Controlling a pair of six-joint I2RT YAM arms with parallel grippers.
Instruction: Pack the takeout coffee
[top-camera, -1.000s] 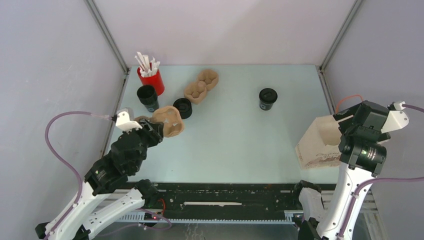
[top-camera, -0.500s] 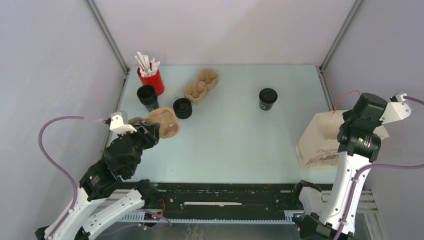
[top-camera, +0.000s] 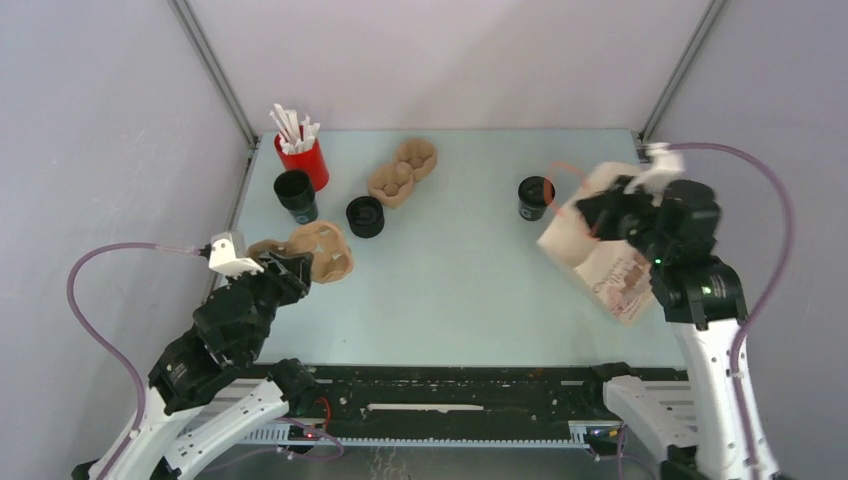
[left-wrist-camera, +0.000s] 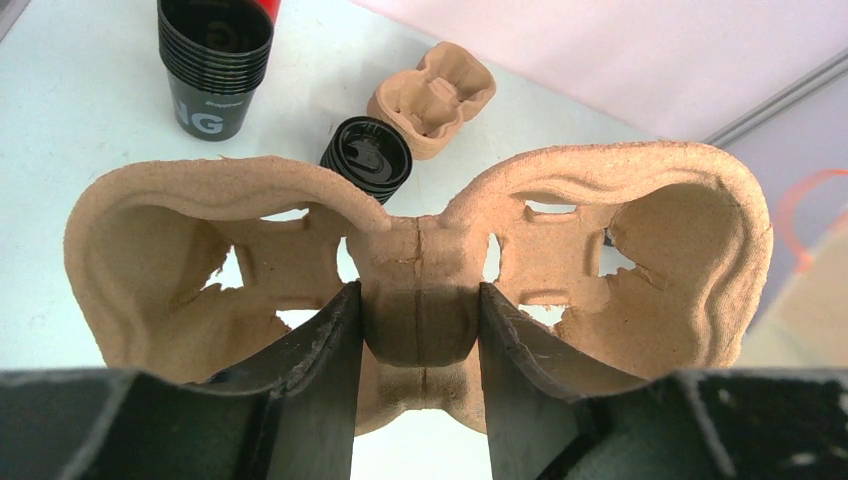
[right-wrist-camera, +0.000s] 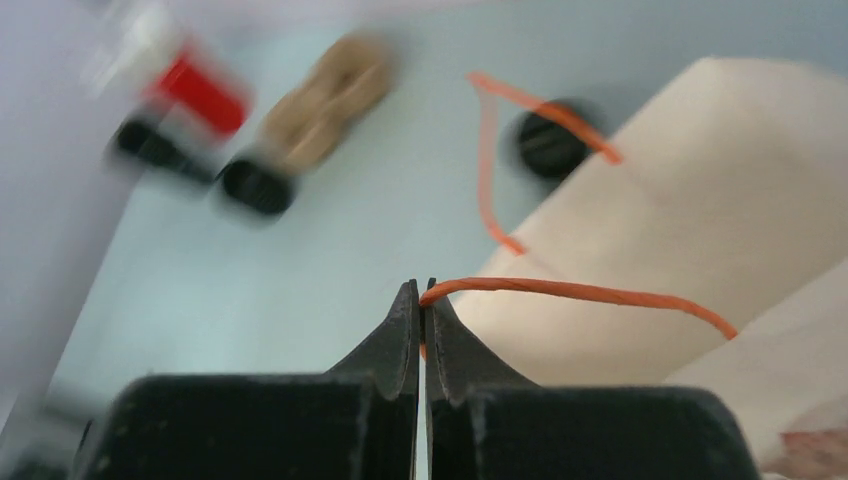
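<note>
Right wrist: we see right end effector (right-wrist-camera: 421, 290) pinching orange handle (right-wrist-camera: 585, 292) of brown paper bag (right-wrist-camera: 720, 180); left wrist: left end effector (left-wrist-camera: 418, 300) grasping tan pulp cup carrier (left-wrist-camera: 620, 210).

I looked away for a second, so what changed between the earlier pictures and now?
The right gripper closed on the orange handle of the paper bag and swung the bag from the near right edge up beside the coffee cup. The left gripper drew its held pulp carrier slightly nearer. The cup itself and red cup stayed put.
</note>
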